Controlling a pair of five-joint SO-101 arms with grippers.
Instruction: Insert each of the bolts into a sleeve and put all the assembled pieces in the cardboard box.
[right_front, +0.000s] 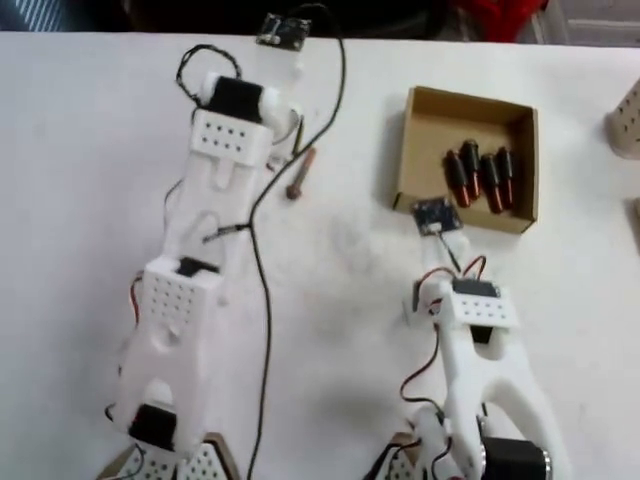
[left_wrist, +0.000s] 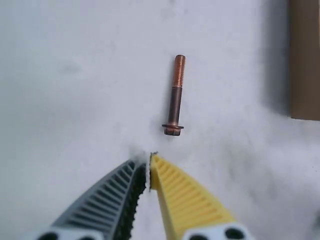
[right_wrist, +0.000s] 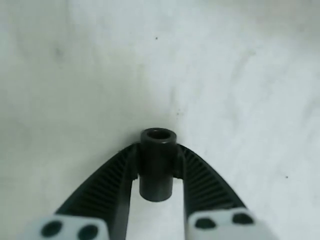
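Note:
A copper-coloured bolt (left_wrist: 175, 97) lies flat on the white table, its head toward my left gripper (left_wrist: 149, 159), which is shut and empty just short of it. In the high view the bolt (right_front: 300, 172) rests beside the left arm's wrist (right_front: 232, 115), left of the cardboard box (right_front: 420, 105). Several assembled bolt-and-sleeve pieces (right_front: 480, 178) lie inside that box. My right gripper (right_wrist: 158, 150) is shut on a black sleeve (right_wrist: 157, 165), held upright with its open bore up, above bare table. The right arm (right_front: 470, 305) stands just in front of the box.
The box's side wall (left_wrist: 305, 60) shows at the edge of the left wrist view. A black cable (right_front: 262, 270) runs down the table between the arms. The left arm's wrist camera shows at the back, and a white perforated object (right_front: 628, 120) stands at the far right.

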